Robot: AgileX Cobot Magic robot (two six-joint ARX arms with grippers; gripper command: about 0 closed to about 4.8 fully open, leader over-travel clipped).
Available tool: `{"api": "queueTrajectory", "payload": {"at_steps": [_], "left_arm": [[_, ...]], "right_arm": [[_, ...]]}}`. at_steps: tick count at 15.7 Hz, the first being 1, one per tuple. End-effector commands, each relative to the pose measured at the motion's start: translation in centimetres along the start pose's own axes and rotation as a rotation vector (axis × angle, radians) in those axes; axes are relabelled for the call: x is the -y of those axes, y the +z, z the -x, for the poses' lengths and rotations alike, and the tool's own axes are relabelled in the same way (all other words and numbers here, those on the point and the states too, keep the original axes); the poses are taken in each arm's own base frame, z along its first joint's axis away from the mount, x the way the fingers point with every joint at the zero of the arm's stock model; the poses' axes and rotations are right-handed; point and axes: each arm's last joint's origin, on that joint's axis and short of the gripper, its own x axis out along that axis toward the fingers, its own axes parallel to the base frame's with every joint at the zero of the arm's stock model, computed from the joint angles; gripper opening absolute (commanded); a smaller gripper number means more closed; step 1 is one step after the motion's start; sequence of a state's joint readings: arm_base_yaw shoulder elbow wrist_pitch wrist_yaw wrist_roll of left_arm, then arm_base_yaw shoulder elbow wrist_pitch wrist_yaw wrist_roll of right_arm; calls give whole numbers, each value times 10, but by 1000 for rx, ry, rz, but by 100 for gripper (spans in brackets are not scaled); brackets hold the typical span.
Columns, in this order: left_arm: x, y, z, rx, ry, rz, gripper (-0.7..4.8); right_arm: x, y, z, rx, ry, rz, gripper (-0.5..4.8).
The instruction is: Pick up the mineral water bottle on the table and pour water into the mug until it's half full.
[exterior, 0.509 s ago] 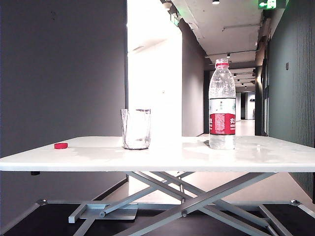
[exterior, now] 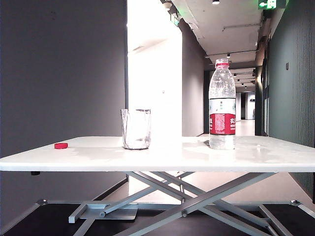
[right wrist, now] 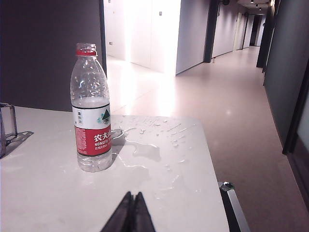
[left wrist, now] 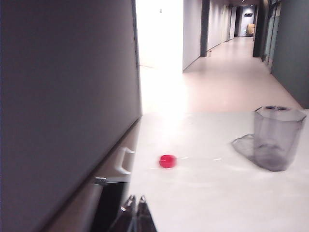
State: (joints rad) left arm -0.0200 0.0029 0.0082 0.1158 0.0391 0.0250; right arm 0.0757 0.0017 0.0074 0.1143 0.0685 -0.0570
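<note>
Table [exterior: 266, 156]: white top on crossed grey legs, seen edge-on from the exterior camera.

Bottle [exterior: 222, 104] stands upright at about 3 o'clock from the table's middle, uncapped, red neck ring, red-and-white label. Water [right wrist: 91, 101] level sits just above the label in the right wrist view. Spilled drops and a thin puddle [right wrist: 145, 145] lie on the tabletop just beside the bottle's base.

Mug [exterior: 136, 129]: clear faceted glass, upright, at about 9 o'clock from the bottle and well apart from it. Whether it holds any water I cannot tell.

Red cap [exterior: 61, 145] lies on the table at 9 o'clock from the mug, near the table's edge.

Left gripper [left wrist: 134, 215]: fingers pressed together, holding nothing, short of the near table edge, well short of the cap.

Right gripper [right wrist: 131, 212]: fingers clenched tip to tip, empty, higher than the tabletop but short of its near edge, well away from the bottle.

Neither arm shows in the exterior view.
</note>
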Motion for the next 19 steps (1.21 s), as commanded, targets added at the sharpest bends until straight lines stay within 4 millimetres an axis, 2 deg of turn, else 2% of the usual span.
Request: {"api": "queueTrajectory", "payload": {"at_steps": [1, 3, 4, 5, 6, 11, 15, 17, 19], "left_arm": [[8, 2, 1, 5, -287, 95, -5], [14, 1, 4, -5, -517, 85, -5], [16, 0, 5, -22, -585, 87, -5], [16, -1, 5, -36, -591, 91, -5], [16, -3, 5, -50, -590, 95, -5], [15, -7, 4, -68, -542, 23, -5], [12, -10, 3, -97, -415, 23, -5], [11, -10, 3, -98, -379, 21, -5], [11, -10, 3, -99, -380, 22, -5]], "right_arm": [[-3, 1, 0, 14, 109, -34, -5], [-8, -1, 1, -2, 269, -35, 14], [-10, -2, 2, -6, 356, -34, 182], [-10, -2, 2, -1, 361, -28, 389], [-10, -1, 2, 6, 349, -29, 479], [-9, 5, 0, 57, 328, -60, 479], [-10, 5, -13, 33, 321, -62, 479], [-10, 8, -26, 15, 306, -62, 479], [-12, 15, -51, 8, 307, -52, 479]]}}
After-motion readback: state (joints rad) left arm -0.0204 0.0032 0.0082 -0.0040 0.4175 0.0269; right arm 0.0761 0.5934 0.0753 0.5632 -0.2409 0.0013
